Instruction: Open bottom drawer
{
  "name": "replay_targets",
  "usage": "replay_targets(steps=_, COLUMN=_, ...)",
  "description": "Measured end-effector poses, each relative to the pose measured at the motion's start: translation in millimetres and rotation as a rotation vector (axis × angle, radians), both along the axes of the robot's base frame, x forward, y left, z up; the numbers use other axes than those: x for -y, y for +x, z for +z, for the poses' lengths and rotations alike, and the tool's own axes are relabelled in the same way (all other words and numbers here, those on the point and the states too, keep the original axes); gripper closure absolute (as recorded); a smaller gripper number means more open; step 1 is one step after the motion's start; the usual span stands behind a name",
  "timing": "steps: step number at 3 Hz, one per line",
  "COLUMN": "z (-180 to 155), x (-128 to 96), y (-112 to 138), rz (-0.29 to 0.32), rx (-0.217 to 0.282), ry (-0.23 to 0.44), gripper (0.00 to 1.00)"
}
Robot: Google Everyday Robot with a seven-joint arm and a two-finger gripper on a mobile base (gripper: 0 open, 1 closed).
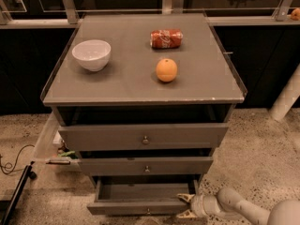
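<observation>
The bottom drawer [140, 206] is the narrowest grey front, at the foot of the cabinet. It stands pulled out, with its dark inside showing behind the front. Its small metal knob [148, 211] sits at the centre of the front, at the frame's lower edge. My gripper [186, 206] reaches in from the lower right on a pale arm [243, 209] and sits at the drawer's right front corner, with one fingertip above and one below. The jaws stand apart. Whether they touch the drawer I cannot tell.
Above are the mid-sized drawer [146, 165] and the widest drawer [143, 135], both slightly out. On the grey top [126, 83] lie a white bowl [91, 54], an orange [166, 70] and a red can [166, 38]. Cables [14, 161] and a clear bin [49, 142] sit on the left.
</observation>
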State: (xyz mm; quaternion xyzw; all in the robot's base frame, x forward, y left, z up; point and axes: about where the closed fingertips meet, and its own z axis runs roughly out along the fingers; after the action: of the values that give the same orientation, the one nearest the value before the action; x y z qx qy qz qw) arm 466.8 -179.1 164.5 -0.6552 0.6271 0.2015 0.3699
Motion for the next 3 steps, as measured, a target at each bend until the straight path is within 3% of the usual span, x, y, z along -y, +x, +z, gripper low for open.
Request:
replay_targets(steps=2, z=2, x=-8, y=-14, rz=0.036, rx=-0.003, ry=0.007, gripper=0.89)
replay_targets(steps=3, z=-1, x=-6, y=-32, rz=0.032, rx=-0.030, ry=0.013, gripper=1.00)
